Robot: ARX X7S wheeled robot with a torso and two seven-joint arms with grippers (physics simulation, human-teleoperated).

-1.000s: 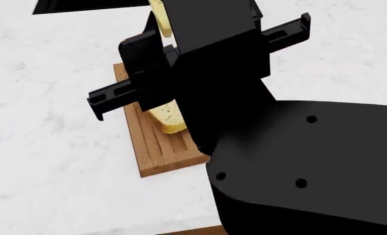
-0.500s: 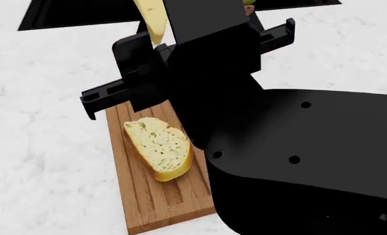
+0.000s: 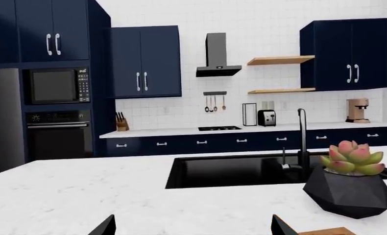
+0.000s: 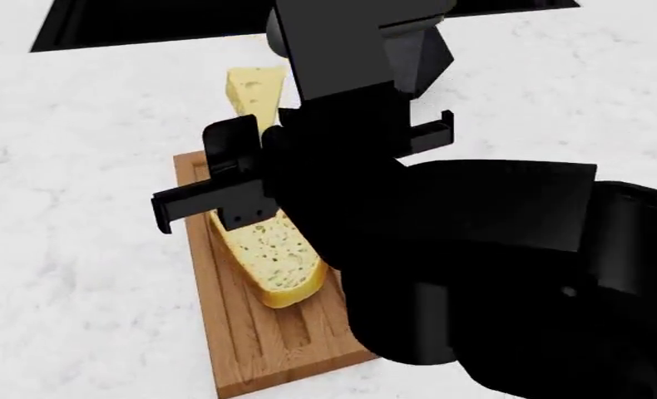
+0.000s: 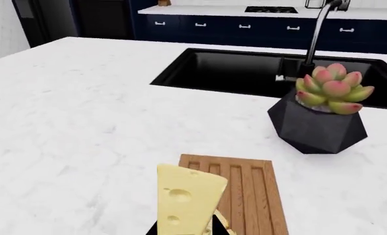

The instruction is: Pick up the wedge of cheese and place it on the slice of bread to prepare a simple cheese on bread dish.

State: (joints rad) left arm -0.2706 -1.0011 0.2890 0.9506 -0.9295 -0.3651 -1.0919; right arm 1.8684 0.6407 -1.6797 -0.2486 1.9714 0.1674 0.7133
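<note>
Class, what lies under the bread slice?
The bread lies on a grooved wooden board on the marble counter. The dark arm hides the bread's far end and the board's right edge.

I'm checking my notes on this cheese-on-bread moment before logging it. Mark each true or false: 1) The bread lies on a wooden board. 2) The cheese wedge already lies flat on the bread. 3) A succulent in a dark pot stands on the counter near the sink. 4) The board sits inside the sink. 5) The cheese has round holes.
1) True: the slice of bread rests on the wooden board.
2) False: the wedge of cheese stands upright above the board's far end, apparently held up; the grip itself is hidden.
3) True: the succulent stands beside the sink.
4) False: the board lies on the white marble counter.
5) True: round holes show on its face.
</note>
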